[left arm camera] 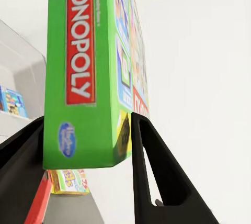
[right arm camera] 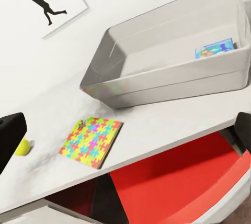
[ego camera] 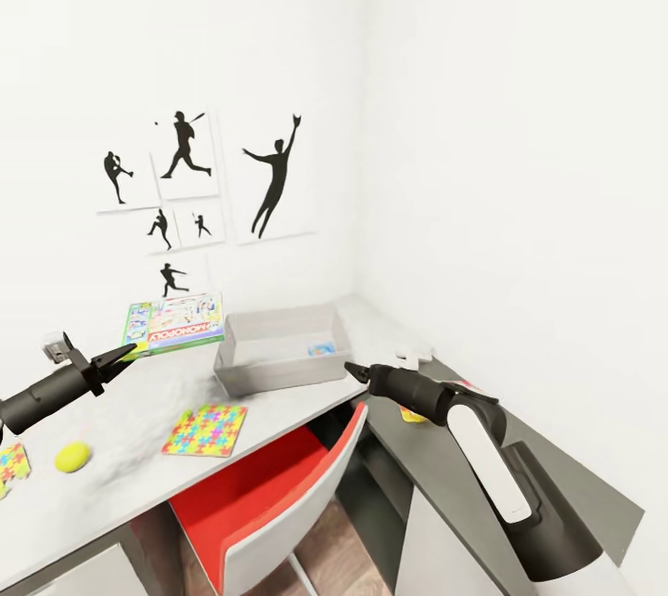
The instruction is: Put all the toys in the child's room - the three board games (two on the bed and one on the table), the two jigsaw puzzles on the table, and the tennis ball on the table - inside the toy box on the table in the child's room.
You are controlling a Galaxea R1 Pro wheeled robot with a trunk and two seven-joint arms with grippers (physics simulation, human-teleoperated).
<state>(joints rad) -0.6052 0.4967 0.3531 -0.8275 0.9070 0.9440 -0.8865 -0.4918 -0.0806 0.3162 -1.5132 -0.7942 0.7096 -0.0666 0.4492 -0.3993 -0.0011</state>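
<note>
A red chair (ego camera: 278, 494) is tucked under the table (ego camera: 121, 475) closest to me. On the tabletop lie a tennis ball (ego camera: 72, 457), one jigsaw puzzle (ego camera: 205, 430) beside it, and another puzzle (ego camera: 11, 464) at the left edge. The right gripper (ego camera: 357, 371) hovers past the table's front corner, its fingers spread with nothing between them. The left gripper (ego camera: 125, 353) is clamped on a green Monopoly box (ego camera: 174, 321), lifted above the table left of the toy box (ego camera: 278, 364). A blue board game (ego camera: 321, 349) lies inside that grey bin. Baseball silhouette pictures (ego camera: 186, 197) hang on the wall behind.
</note>
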